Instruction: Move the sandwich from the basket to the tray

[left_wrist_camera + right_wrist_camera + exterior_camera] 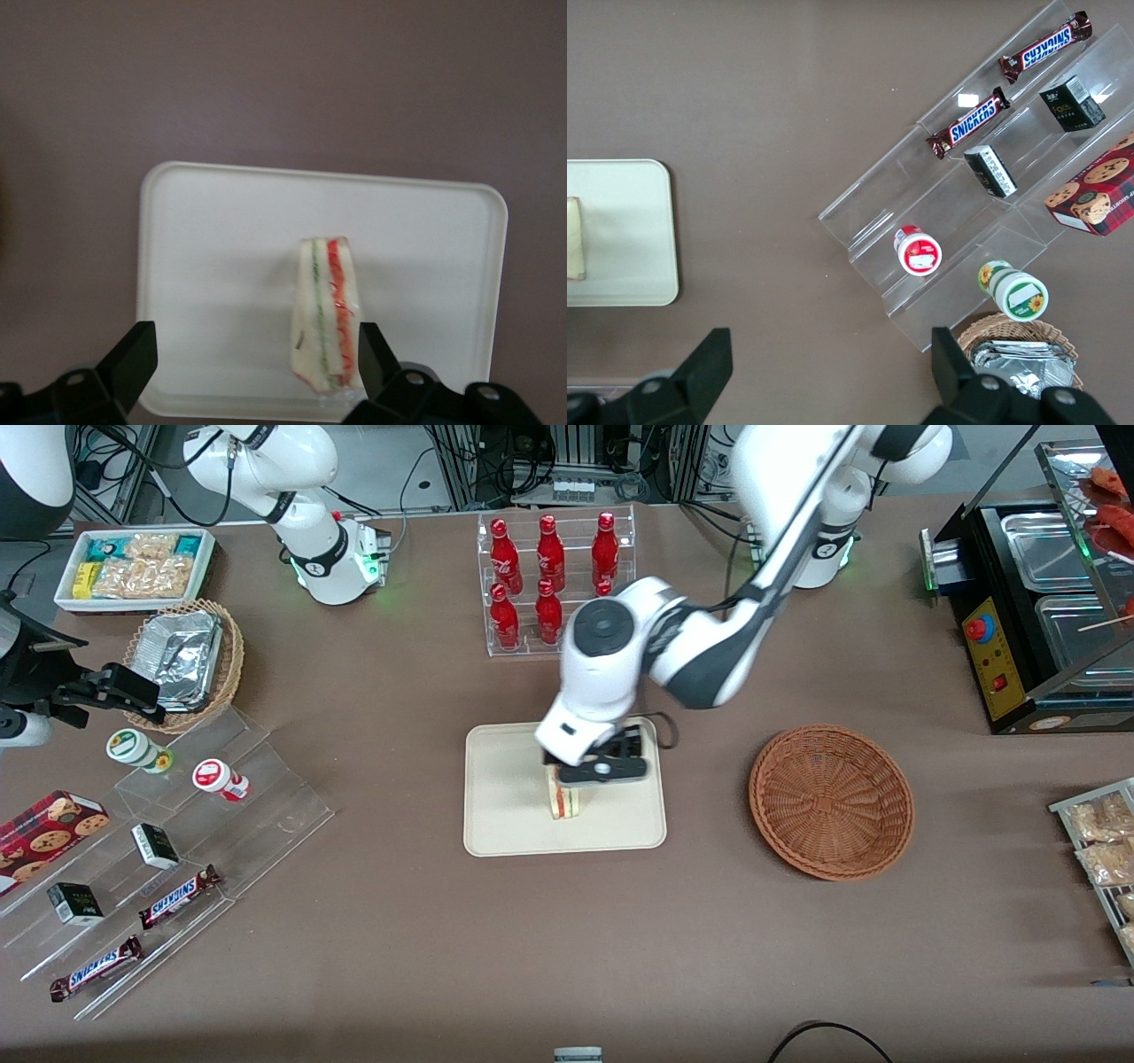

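Sandwich (pixel 564 802) top under gripper (pixel 595 769)

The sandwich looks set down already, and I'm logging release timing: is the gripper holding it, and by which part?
No hold. The gripper is open above the tray; both fingers are well above the sandwich.

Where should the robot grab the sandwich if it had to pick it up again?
Probably by its two flat bread faces, coming straight down from above. The sandwich stands on edge on the tray, filling stripes facing up, so the bread sides are free to pinch. The gripper is open right above it, both fingers well clear of the bread, and would need centring over it first.
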Controlling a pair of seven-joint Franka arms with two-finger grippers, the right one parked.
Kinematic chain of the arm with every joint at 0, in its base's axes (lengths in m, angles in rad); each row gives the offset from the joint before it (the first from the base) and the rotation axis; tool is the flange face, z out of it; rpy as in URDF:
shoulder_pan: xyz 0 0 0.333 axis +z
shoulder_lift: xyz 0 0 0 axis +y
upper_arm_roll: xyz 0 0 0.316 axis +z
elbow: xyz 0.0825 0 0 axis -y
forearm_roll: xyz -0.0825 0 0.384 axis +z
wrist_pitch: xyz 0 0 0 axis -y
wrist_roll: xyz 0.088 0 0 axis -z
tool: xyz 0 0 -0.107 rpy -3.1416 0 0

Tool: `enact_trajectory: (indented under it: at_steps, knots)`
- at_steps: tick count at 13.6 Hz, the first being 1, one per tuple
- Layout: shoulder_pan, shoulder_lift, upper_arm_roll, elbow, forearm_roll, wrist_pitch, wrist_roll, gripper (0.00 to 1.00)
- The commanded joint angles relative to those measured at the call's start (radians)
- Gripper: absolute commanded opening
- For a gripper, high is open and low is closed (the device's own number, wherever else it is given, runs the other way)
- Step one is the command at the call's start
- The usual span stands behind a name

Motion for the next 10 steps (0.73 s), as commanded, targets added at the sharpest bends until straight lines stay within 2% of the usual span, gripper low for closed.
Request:
enact_trajectory:
  at_steps: [1,4,6,10]
  knots:
    - [0.074,-0.107,-0.008,-0.033,0.001,-0.103,-0.003,1.00]
    - [0.154,-0.193,-0.008,-0.079,0.007,-0.148,0.022,1.00]
    - [0.203,-0.253,-0.008,-0.134,0.005,-0.153,0.104,1.00]
    - [0.295,-0.297,-0.008,-0.154,-0.001,-0.192,0.210,1.00]
